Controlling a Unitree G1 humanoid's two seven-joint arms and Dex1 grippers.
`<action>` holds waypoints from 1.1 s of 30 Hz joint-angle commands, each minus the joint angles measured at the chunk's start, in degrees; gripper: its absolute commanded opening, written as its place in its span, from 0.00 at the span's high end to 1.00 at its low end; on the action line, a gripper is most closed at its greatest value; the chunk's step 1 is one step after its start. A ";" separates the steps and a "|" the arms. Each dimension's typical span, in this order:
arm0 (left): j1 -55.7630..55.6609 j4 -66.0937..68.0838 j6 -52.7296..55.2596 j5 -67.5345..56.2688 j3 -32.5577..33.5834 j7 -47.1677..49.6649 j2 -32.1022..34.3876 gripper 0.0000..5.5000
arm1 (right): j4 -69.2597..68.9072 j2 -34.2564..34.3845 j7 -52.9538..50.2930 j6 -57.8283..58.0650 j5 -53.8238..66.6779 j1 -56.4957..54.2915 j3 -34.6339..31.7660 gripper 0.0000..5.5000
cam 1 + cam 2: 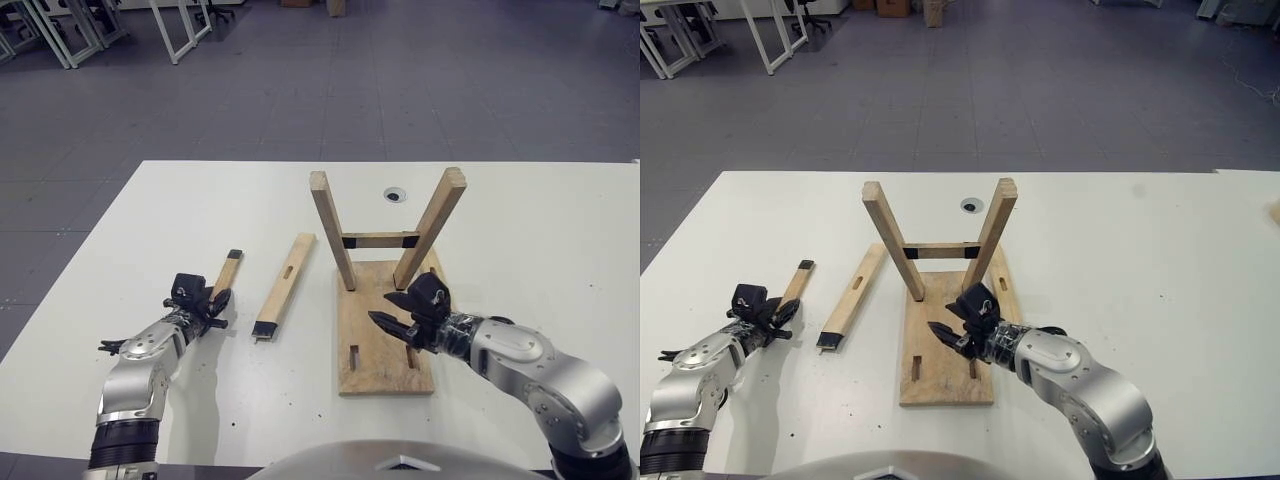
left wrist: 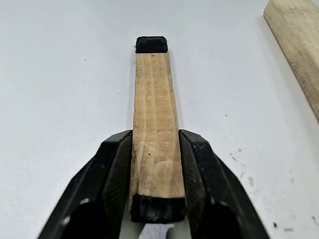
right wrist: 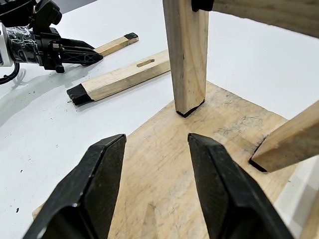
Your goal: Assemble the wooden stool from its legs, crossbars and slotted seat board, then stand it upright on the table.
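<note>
The board [image 1: 380, 365] lies flat on the table [image 1: 550, 230], right of centre, its near edge close to the table's front edge. Two legs [image 1: 332, 230] stand in its far slots, splaying outward as they rise, tied by a crossbar [image 1: 380, 240] with black ends. The two near slots [image 1: 354, 352] are open. The right gripper [image 1: 379, 305] hovers just over the board by the base of the right-hand leg, fingers spread and holding nothing. Just left of the board a loose leg [image 1: 285, 285] lies apart from it, black tip toward the front. Farther left, the left gripper [image 1: 220, 300] is clenched on the near end of a short bar [image 1: 228, 272] (black caps at both ends), well apart from the loose leg. Broad white tabletop runs on to the right of the board and behind the legs, where a round hole [image 1: 397, 195] sits near the far edge.
</note>
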 commanded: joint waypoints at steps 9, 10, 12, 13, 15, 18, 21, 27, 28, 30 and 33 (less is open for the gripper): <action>14.19 -25.11 -20.51 -3.03 -1.47 -1.02 -10.23 0.76 | 6.77 2.69 -0.42 2.42 4.26 -2.86 -9.78 0.59; 16.48 -28.28 -21.22 -3.85 -2.05 -2.19 -10.27 0.76 | 7.46 3.54 -0.52 3.18 5.37 -2.99 -11.14 0.59; 20.72 -33.36 -20.76 -6.74 -4.13 -5.27 -9.59 0.76 | 9.01 7.46 -1.04 6.58 10.04 -4.37 -15.64 0.59; 22.13 -34.79 -20.25 -8.01 -5.01 -6.68 -9.21 0.76 | 9.87 10.09 -1.64 9.10 12.93 -5.60 -18.43 0.59; 24.90 -36.41 -19.63 -9.94 -6.16 -8.97 -8.42 0.76 | 12.03 15.81 -3.29 14.94 19.65 -9.41 -24.71 0.59; 25.66 -38.03 -17.85 -12.64 -6.36 -11.05 -6.60 0.76 | 14.64 22.09 -6.43 20.72 26.46 -14.63 -31.42 0.59; 24.04 -37.74 -16.89 -12.84 -7.84 -11.91 -5.81 0.76 | 15.85 27.01 -9.60 24.57 29.31 -17.86 -33.49 0.59; 20.68 -37.00 -16.94 -11.52 -11.72 -11.34 -6.81 0.76 | 15.87 36.39 -14.95 27.60 30.14 -18.74 -31.50 0.59; 20.15 -36.52 -17.32 -10.83 -12.76 -11.30 -7.00 0.76 | 15.91 37.07 -15.55 27.59 30.32 -18.58 -31.10 0.59; 19.16 -35.48 -17.84 -9.77 -14.27 -11.12 -7.35 0.76 | 16.46 37.71 -16.48 27.14 30.54 -18.83 -30.41 0.59; 17.78 -33.44 -18.64 -8.42 -16.07 -11.52 -7.67 0.76 | 17.61 38.41 -17.82 25.81 30.90 -19.87 -29.67 0.59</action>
